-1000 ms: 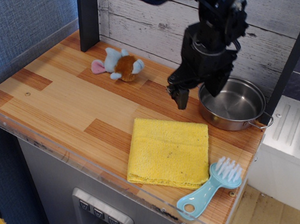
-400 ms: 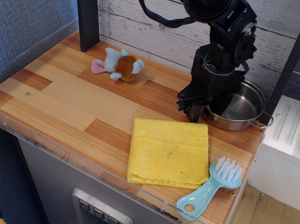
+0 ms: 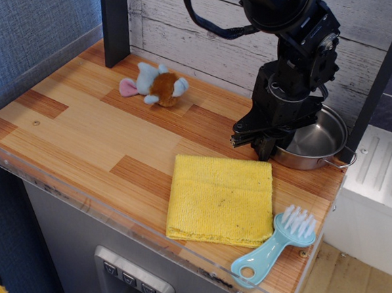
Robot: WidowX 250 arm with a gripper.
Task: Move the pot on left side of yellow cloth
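Note:
The shiny steel pot (image 3: 317, 138) stands at the back right of the wooden table, just behind the right corner of the yellow cloth (image 3: 220, 199). The cloth lies flat near the front edge. My black gripper (image 3: 264, 150) points down at the pot's near left rim, low and close to the table, right behind the cloth's back edge. Its body hides the left part of the pot and most of the fingers, but the jaws are closed on the rim.
A light-blue brush (image 3: 276, 248) lies at the front right corner beside the cloth. A small plush toy (image 3: 157, 84) lies at the back left. A black post (image 3: 114, 18) stands at the back left, another (image 3: 384, 70) at the right behind the pot.
My gripper has come down from above the pot's left side to its near left rim and shifted slightly right. The pot, the cloth and the brush have not moved.

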